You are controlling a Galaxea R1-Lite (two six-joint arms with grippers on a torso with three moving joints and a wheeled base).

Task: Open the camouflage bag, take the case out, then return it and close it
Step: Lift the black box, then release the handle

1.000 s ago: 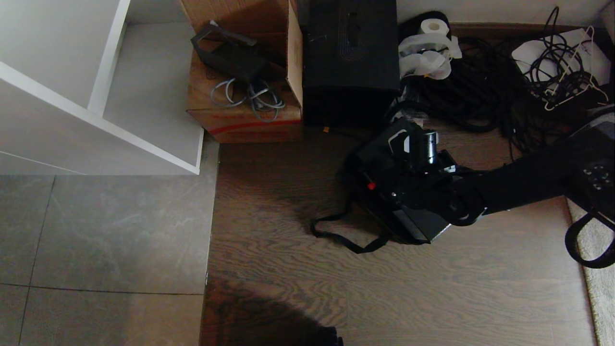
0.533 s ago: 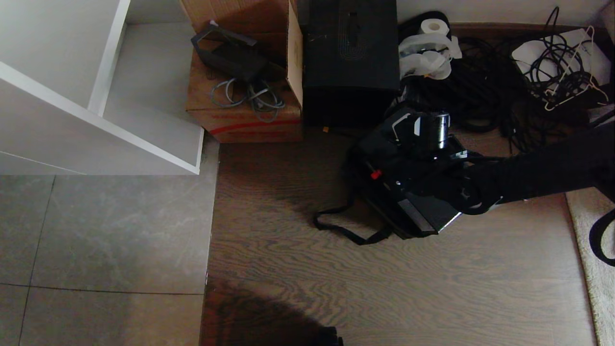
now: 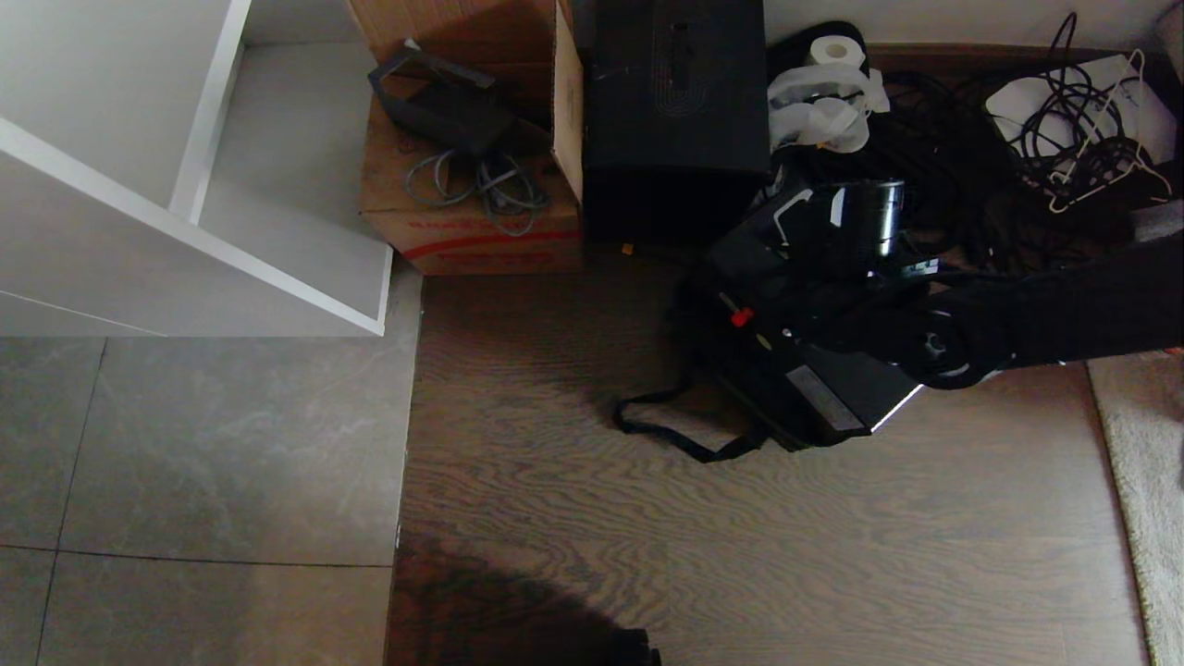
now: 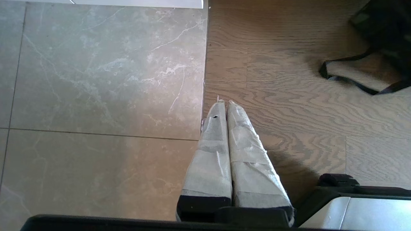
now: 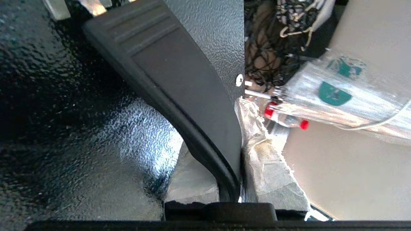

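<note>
The right hand (image 5: 239,179) is clamped tight on the black handle (image 5: 179,96) of the case (image 3: 814,370), which hangs tilted above the camouflage bag (image 3: 731,370) on the wooden floor (image 3: 647,536). Best to lift it straight and slow, clear of the strap (image 3: 680,439). The left hand (image 4: 224,122) idles, pressed shut on nothing.

One case (image 3: 814,370); one bag (image 3: 703,305), mostly hidden under it, with one strap (image 3: 680,435); one cardboard box (image 3: 472,199); one tall black box (image 3: 675,111); one paper roll (image 3: 835,51); one white shelf unit (image 3: 185,185); two grippers, left (image 4: 224,106) and right (image 5: 239,154); cables (image 3: 943,185) too tangled to count.
</note>
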